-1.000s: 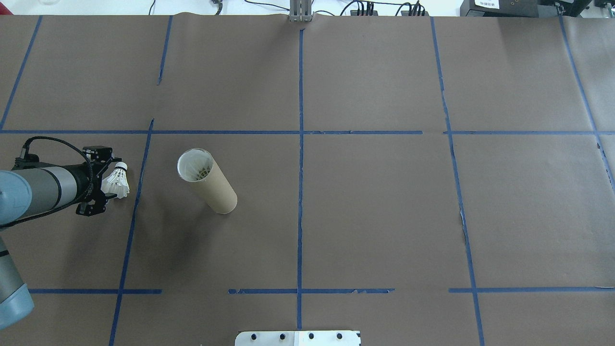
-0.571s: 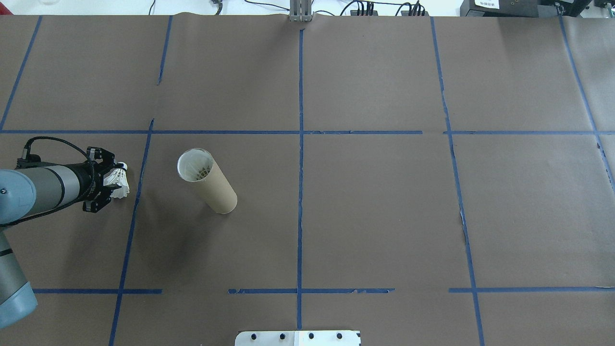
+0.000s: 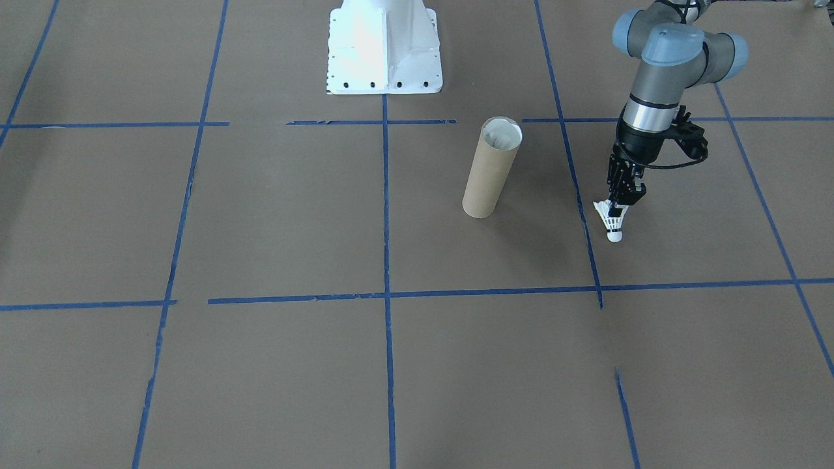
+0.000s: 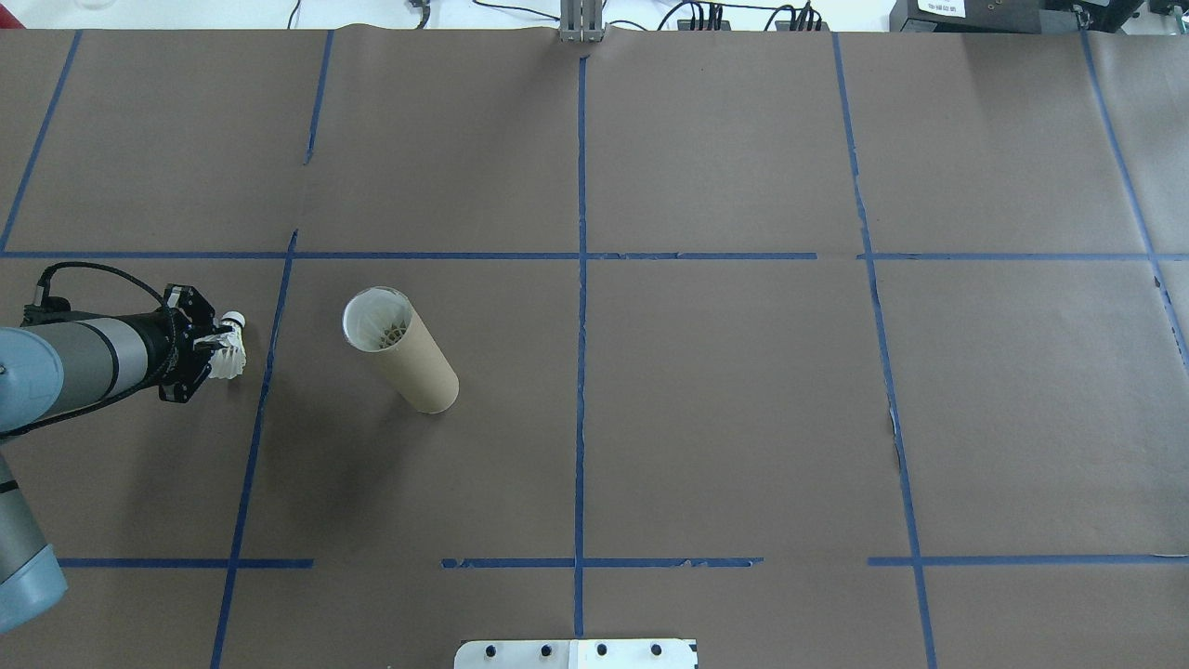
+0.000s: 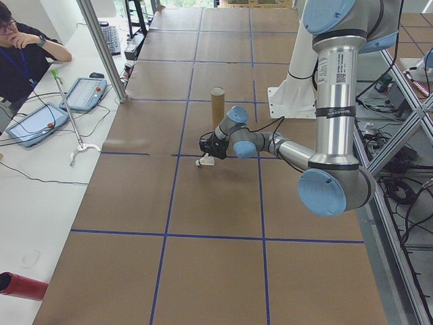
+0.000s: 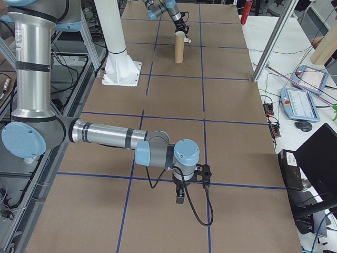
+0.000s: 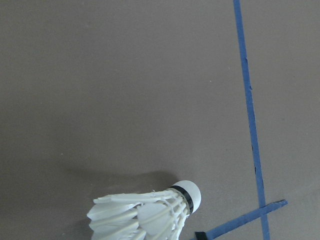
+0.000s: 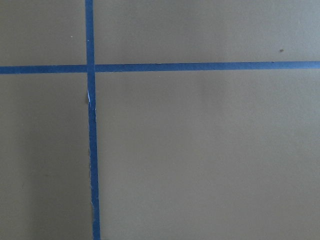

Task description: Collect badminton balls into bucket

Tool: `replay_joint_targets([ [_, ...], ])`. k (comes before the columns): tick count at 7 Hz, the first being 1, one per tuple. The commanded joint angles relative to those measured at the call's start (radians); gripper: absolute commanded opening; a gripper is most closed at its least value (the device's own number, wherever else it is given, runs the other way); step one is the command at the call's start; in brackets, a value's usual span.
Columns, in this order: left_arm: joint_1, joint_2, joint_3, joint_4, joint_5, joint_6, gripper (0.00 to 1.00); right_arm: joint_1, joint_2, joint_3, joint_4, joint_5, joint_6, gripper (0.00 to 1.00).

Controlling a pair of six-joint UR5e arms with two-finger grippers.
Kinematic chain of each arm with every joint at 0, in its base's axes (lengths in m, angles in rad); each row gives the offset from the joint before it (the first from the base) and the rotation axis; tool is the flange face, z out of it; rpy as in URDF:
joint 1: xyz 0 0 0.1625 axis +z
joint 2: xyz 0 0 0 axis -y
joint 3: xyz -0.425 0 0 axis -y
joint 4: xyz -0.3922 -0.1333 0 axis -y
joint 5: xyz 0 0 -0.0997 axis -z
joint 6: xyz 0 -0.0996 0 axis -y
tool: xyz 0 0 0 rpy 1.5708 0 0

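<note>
Already clamped by its feathers in the closed left claw (image 4: pixel 215 346), one shuttlecock (image 4: pixel 228 350) low over the table (image 4: pixel 706 400), well apart from the upright tube (image 4: pixel 399 349); feathers already inside, carry and drop left. Right claw (image 6: pixel 180 196): cannot tell.

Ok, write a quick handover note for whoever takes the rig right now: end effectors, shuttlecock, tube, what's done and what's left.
Left end effector: shut on the shuttlecock, gripping its feather skirt low over the table, cork tip pointing away from the arm.
Right end effector: seen only in the right side view; open or shut cannot be judged.
Tube: upright to the shuttlecock's right in the overhead view, feathers already visible inside.
Done: the grasp.
Left: lift, carry over the tube's mouth, drop in.
</note>
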Motion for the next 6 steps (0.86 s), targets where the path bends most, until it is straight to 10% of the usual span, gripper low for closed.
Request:
replay_joint_targets([
  [1,-0.006,0.006,-0.013,0.001,-0.001,0.011,0.1,0.0,-0.001,0.0,0.0,0.0,0.0,1.0],
  [5,-0.028,-0.005,-0.079,0.096,-0.014,0.17,0.04,0.0,0.0,0.0,0.0,0.0,0.0,1.0],
  [6,-0.063,0.0,-0.108,0.105,-0.09,0.254,0.03,0.0,0.0,0.0,0.0,0.002,0.0,1.0],
])
